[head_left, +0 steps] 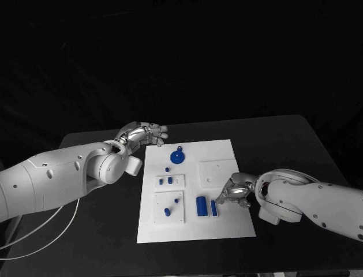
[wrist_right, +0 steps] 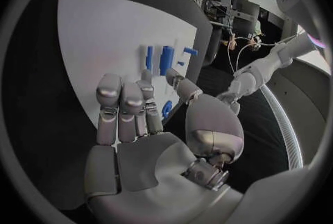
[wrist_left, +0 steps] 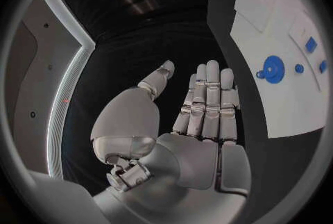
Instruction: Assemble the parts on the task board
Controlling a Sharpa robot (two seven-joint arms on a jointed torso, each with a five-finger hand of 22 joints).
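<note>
Several small blue parts (head_left: 202,206), flat white rectangular task board (head_left: 219,153), matte black table (head_left: 289,144)

1. No text, label, brand, number or sign can be read in any of the views.
2. The task board (head_left: 219,158) near the right hand (head_left: 234,191) carries no legible marking.
3. The blue parts (head_left: 202,206) just beside that hand carry none either.

The black table (head_left: 289,144) carries the white task board (head_left: 219,225), apparently lying flat at its middle.
</note>
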